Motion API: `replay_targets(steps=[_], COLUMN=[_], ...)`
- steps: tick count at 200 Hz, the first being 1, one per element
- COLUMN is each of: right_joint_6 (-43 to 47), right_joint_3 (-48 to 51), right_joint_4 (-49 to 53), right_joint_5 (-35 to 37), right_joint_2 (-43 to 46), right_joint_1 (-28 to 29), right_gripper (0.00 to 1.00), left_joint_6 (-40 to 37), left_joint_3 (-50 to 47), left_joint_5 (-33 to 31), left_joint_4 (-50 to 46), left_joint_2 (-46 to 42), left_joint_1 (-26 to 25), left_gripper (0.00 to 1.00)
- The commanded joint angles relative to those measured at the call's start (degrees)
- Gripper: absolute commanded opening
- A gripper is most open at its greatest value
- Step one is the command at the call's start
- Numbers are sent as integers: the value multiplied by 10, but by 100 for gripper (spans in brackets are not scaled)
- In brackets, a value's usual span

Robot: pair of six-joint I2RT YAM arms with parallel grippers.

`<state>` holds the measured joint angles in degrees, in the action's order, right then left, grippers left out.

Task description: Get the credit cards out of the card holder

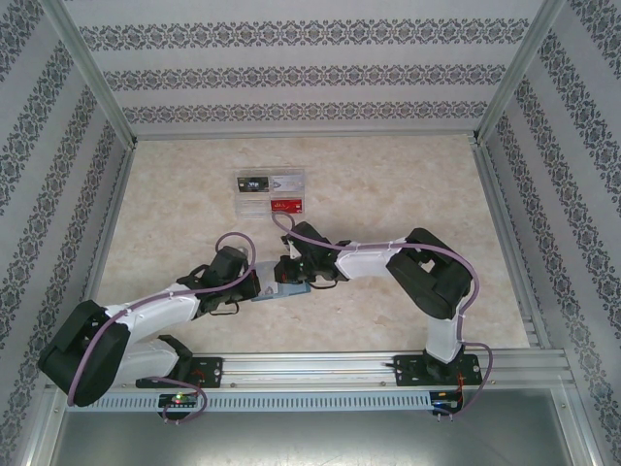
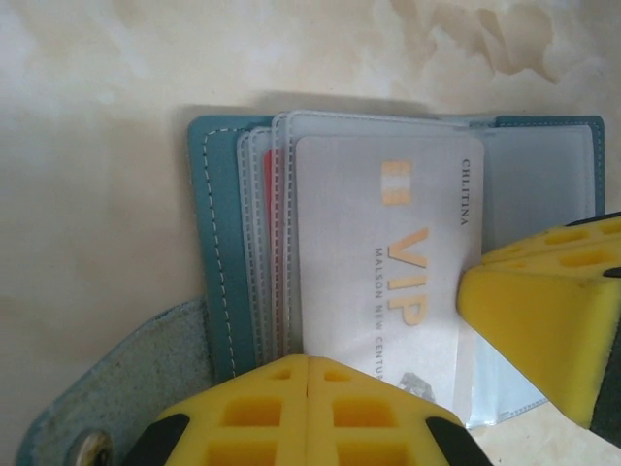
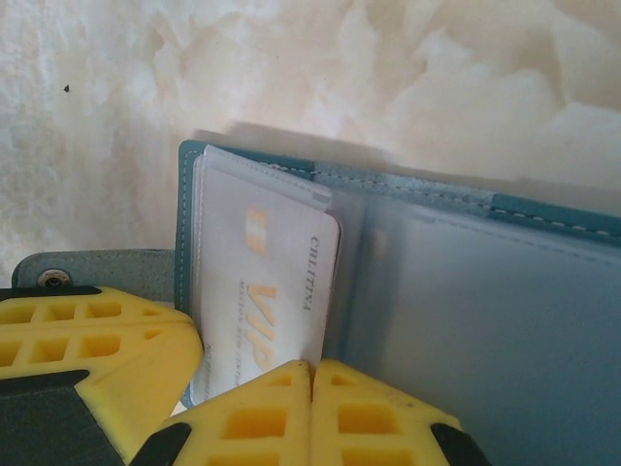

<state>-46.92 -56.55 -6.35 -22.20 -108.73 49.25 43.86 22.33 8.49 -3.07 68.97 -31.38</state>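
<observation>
Left wrist: left gripper (image 2: 308,367) and right gripper (image 3: 312,374) are both pinched shut at the card holder (image 2: 218,243) edge, what they nip unclear — we'd pin it and draw the VIP card (image 2: 388,272) straight out.

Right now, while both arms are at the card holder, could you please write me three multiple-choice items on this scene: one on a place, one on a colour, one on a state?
1. In the top view, where is the clear tray relative to the card holder?
A. Farther from the arm bases
B. Nearer the arm bases
C. Under it

2. What colour is the card holder's cover?
A. Red
B. Teal-blue
C. Black

3. How does the card holder lie?
A. Open
B. Folded shut
C. Upright on its edge

Answers:
1 A: the tray sits higher in the top view, and the bases are at the bottom.
2 B: the stitched border is teal-blue in both wrist views.
3 A: its clear sleeves and the white VIP card are exposed.
</observation>
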Motion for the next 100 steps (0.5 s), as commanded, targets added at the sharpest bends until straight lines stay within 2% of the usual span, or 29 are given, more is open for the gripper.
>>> replay_targets(steps=[1, 100], right_joint_6=[-12, -13], right_joint_3=[25, 81], right_joint_4=[-14, -26], right_joint_5=[-4, 1], right_joint_2=[11, 64], right_joint_1=[-7, -35], right_gripper=[0, 0], left_joint_6=[10, 11], left_joint_3=[4, 7], left_joint_5=[-39, -40], left_joint_4=[-47, -54], left_joint_2=[13, 14], left_joint_1=[5, 5], left_gripper=[0, 0])
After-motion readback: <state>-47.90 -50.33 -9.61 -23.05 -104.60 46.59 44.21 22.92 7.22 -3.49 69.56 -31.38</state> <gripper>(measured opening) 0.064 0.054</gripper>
